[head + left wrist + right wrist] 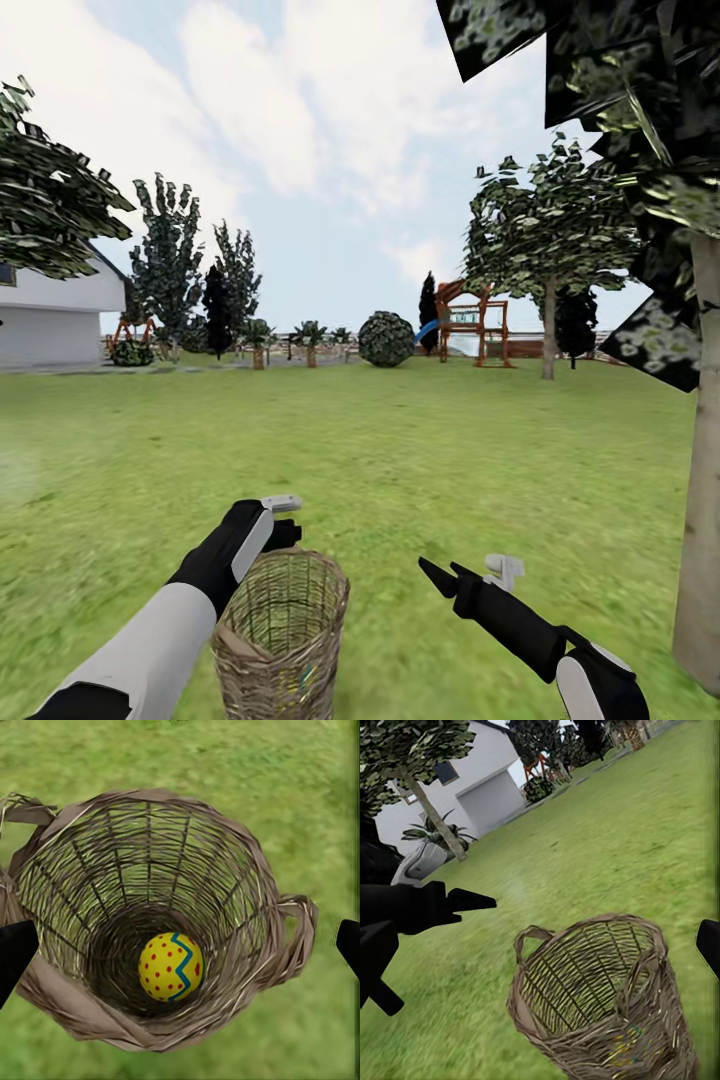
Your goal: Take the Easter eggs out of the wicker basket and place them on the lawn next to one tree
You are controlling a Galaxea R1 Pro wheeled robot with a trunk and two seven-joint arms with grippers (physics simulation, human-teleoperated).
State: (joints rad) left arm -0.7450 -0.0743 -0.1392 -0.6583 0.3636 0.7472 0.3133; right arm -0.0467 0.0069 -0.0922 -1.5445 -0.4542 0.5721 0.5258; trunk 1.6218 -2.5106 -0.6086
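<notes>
Deep in the basket point(150, 922), one egg point(171, 966) lies on the bottom; other eggs, if any, cannot be made out. Basket upright on the lawn point(400, 450). Left gripper point(180, 949) hangs over its mouth, jaws wide apart, empty. Right gripper point(445, 578) beside it, apparently open, holding nothing. Pale trunk point(700, 450) near, at right.

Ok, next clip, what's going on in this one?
A simulated two-arm robot stands on a lawn with a wicker basket just in front of it. The left gripper hangs above the basket's open mouth, jaws apart, holding nothing. Its wrist camera looks straight down inside, where one Easter egg lies at the bottom. The right gripper is off to the side over the grass, also open and empty. A pale-trunked tree stands close by on the robot's right.
</notes>
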